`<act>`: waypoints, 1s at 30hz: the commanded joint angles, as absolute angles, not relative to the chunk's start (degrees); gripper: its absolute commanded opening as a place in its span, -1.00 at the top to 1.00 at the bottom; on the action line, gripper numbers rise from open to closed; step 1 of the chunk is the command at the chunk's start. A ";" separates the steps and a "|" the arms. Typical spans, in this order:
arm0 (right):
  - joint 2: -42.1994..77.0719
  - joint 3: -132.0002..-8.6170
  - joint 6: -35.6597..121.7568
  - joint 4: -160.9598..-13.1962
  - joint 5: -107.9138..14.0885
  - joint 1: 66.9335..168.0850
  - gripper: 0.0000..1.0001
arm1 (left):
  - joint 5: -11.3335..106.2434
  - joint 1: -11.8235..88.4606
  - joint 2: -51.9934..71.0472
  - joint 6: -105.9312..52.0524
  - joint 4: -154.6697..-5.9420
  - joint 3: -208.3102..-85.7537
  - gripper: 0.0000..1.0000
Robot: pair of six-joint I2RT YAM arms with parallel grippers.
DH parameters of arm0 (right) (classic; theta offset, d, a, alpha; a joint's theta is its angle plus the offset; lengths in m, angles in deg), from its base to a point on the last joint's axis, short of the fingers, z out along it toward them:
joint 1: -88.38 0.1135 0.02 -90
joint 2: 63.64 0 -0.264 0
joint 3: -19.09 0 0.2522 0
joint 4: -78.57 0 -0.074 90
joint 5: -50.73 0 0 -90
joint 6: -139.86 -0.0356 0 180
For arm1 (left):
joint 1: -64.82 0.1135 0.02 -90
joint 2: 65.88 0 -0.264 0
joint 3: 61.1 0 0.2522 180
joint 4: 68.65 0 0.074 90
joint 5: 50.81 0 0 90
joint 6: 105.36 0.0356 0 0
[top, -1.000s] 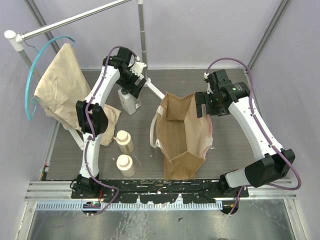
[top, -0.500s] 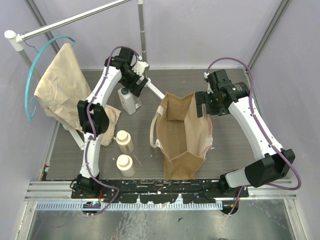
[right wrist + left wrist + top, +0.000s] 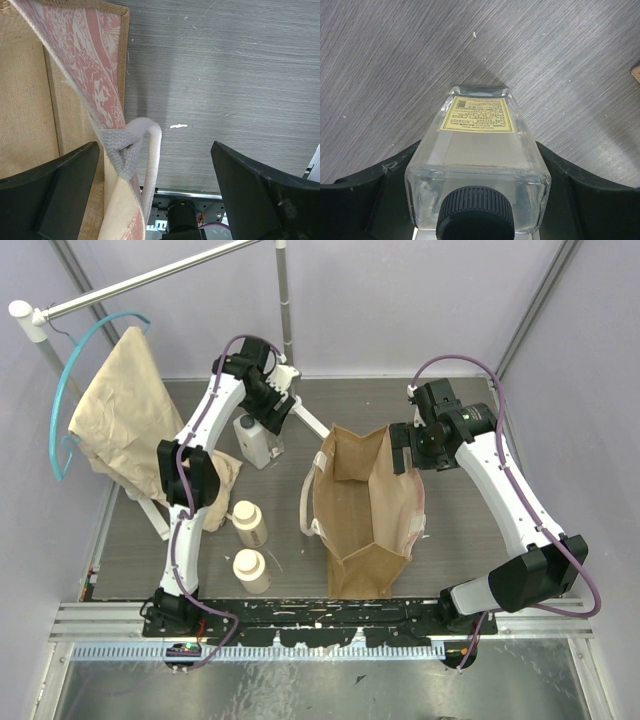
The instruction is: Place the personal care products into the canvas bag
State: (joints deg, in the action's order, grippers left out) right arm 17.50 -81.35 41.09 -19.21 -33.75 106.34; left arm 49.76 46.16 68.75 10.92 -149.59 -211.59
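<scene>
A whitish rectangular bottle with a dark cap [image 3: 257, 445] stands at the back left of the table. My left gripper [image 3: 263, 420] is shut on the clear bottle beside it; in the left wrist view the fingers [image 3: 370, 200] press both sides of the bottle [image 3: 477, 145]. Two cream cylindrical bottles [image 3: 249, 522] [image 3: 251, 570] stand near the front left. The canvas bag [image 3: 365, 510] stands open in the middle. My right gripper [image 3: 408, 455] is open and straddles its right wall [image 3: 95, 65] and whitish handle [image 3: 150, 160]. The second rectangular bottle is the clear one between my left fingers.
A pale beige garment [image 3: 125, 410] hangs on a blue hanger from a rack at the back left. The rack's pole [image 3: 285, 300] and white legs [image 3: 315, 425] stand close behind the held bottle. A metal rail [image 3: 320, 620] runs along the table's near edge.
My left wrist has shifted slightly towards the back, and the rectangular bottle has moved a little with it. The right arm and the bag have not moved.
</scene>
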 commanded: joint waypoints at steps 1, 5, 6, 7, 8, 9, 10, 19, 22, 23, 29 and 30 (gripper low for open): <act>17.20 -82.31 41.50 -21.08 -32.95 106.70 -1.00 | 48.55 45.98 66.64 10.14 -147.69 -209.70 1.00; 17.37 -82.22 41.83 -21.36 -32.86 106.69 -1.00 | 49.97 46.01 63.27 6.28 -144.71 -209.49 1.00; 17.48 -82.21 41.87 -21.40 -32.86 106.67 -1.00 | 50.91 46.01 61.99 4.97 -143.62 -209.77 1.00; 17.54 -82.24 41.93 -21.40 -32.86 106.66 -1.00 | 52.22 46.01 60.67 3.74 -142.60 -210.16 1.00; 17.64 -82.26 42.09 -21.38 -32.86 106.67 -1.00 | 53.29 45.99 58.81 2.44 -141.34 -210.55 1.00; 17.80 -82.22 42.18 -21.34 -32.86 106.69 -1.00 | 54.34 46.01 57.49 1.21 -140.09 -210.65 1.00; 17.89 -82.21 42.30 -21.40 -32.86 106.67 -1.00 | 55.32 46.01 55.94 0.11 -138.74 -210.57 1.00; 18.12 -81.07 42.85 -21.73 -32.77 106.77 -1.00 | 61.98 46.01 46.97 -6.76 -135.30 -211.60 1.00; 18.09 -80.48 43.00 -21.93 -32.62 106.75 -1.00 | 64.94 45.84 42.63 -8.49 -133.12 -209.60 1.00; 18.05 -80.34 43.01 -22.01 -32.48 106.81 -1.00 | 65.97 45.79 40.83 -9.11 -132.25 -208.68 1.00; 18.66 -81.08 43.71 -22.19 -32.65 106.76 -1.00 | 73.22 44.27 32.85 -12.36 -131.51 -206.73 1.00; 18.89 -81.21 43.78 -22.19 -32.46 106.75 -1.00 | 73.25 43.40 31.77 -12.34 -132.18 -205.90 1.00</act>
